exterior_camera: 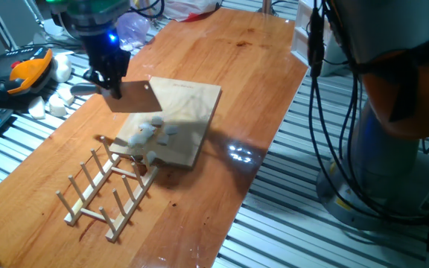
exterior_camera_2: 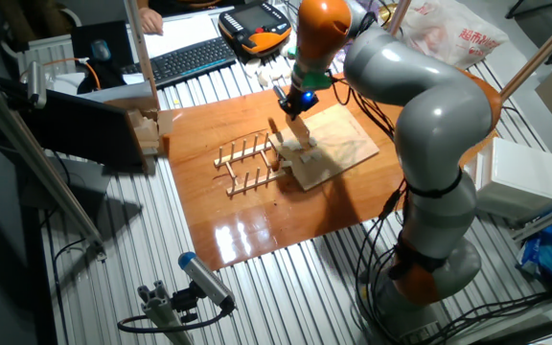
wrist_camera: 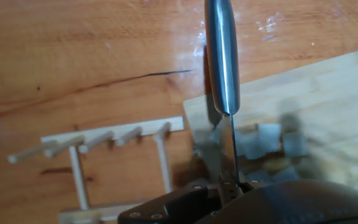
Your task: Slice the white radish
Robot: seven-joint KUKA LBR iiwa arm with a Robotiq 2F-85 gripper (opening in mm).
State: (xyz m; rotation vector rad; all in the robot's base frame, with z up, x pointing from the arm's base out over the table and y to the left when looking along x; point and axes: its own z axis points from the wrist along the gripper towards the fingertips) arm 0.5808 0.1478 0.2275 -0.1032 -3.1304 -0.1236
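The white radish lies as several small thin white slices on the near left part of the wooden cutting board. My gripper is shut on a knife and holds its flat blade well above the board's left edge, a little behind the slices. In the hand view the knife runs up the middle, with the slices just to its right on the board. In the other fixed view the gripper hangs over the board.
A wooden peg rack lies right against the board's near left corner and also shows in the hand view. A heap of blocky white chunks lies off the table's left edge, by an orange pendant. The robot's base stands at right.
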